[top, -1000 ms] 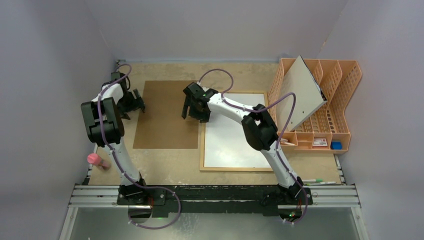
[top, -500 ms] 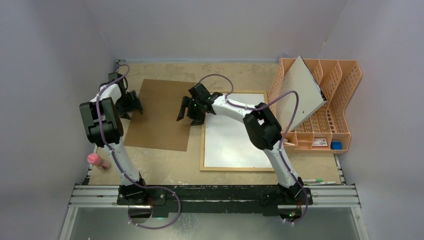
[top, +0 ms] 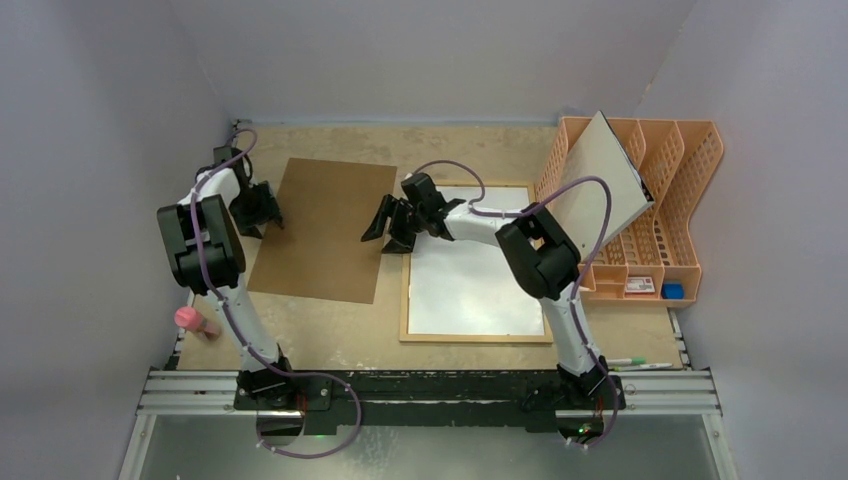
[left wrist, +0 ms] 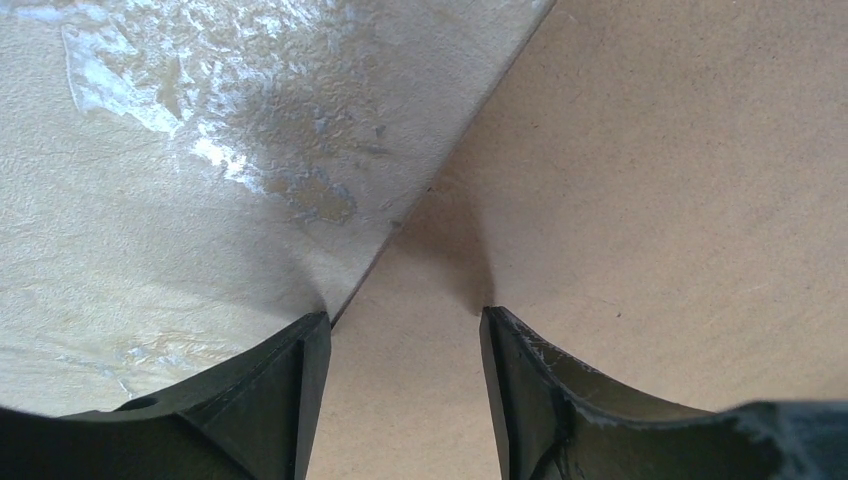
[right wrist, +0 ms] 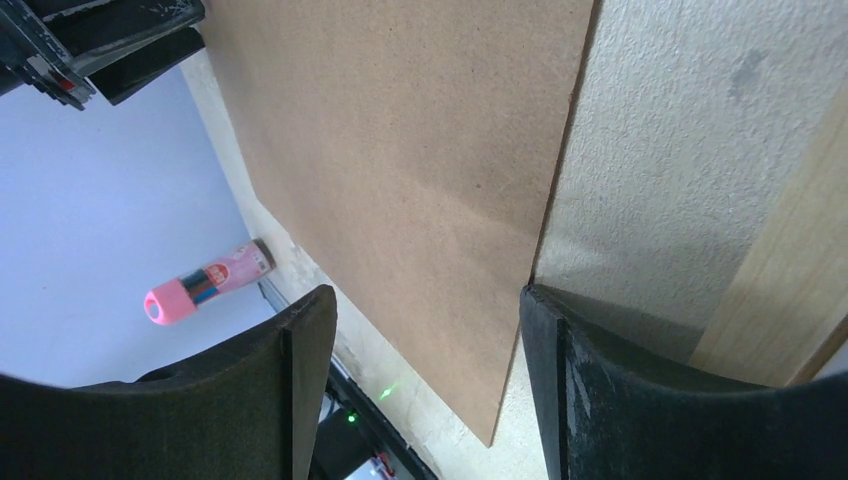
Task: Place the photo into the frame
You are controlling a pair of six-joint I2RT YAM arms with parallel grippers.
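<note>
The frame [top: 470,338] lies flat right of centre, thin light-wood rails around a white sheet [top: 470,265]; one rail [right wrist: 790,280] shows in the right wrist view. The photo is out of view. A brown fibreboard panel [top: 320,235] lies skewed on the table to the frame's left. My left gripper [top: 262,208] is open at the panel's left edge, one finger over the table and one over the panel [left wrist: 650,180], the gap [left wrist: 405,320] wide. My right gripper [top: 385,232] is open over the panel's right edge [right wrist: 420,150], nothing pinched between its fingers [right wrist: 425,295].
An orange plastic file rack [top: 690,200] stands at the back right with a grey-white board [top: 600,190] leaning in it. A pink glue stick [top: 195,320] lies near the left wall. Pens [top: 635,363] lie by the right arm's base.
The brown panel has turned askew, its near end swinging left. My right gripper turned at the panel's right edge. Both grippers' jaws have narrowed somewhat.
</note>
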